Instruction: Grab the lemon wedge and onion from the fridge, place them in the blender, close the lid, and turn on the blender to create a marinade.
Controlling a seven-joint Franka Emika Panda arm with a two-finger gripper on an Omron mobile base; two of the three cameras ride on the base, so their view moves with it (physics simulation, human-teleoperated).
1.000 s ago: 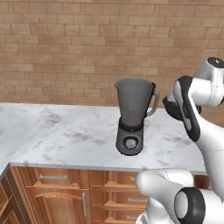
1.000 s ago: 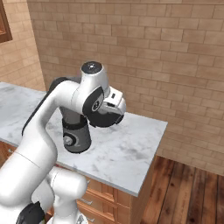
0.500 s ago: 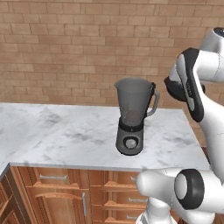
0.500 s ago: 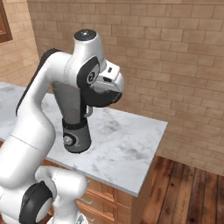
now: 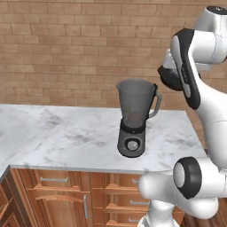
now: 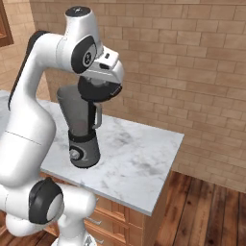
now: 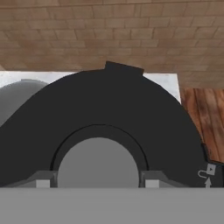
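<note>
The blender (image 5: 134, 106) stands on the marble counter (image 5: 57, 133), its smoky jug open at the top, on a dark base with a silver knob (image 5: 131, 144). My gripper (image 7: 97, 181) is shut on the lid (image 7: 109, 109), its fingers flanking the lighter grey centre knob (image 7: 97, 166). The lid (image 5: 170, 80) hangs just above and to the right of the jug's rim; from the other side the lid (image 6: 98, 90) sits over the blender (image 6: 79, 120). A dim reddish patch low in the jug may be the onion; I cannot tell. The lemon wedge and fridge are out of view.
A brick wall (image 5: 66, 53) backs the counter. The counter's right end (image 6: 166, 163) drops to a wooden floor (image 6: 206, 211). Wooden drawers (image 5: 57, 186) run below the counter front.
The arm has risen and carried the lid up and toward the jug's mouth. The blender has not moved.
</note>
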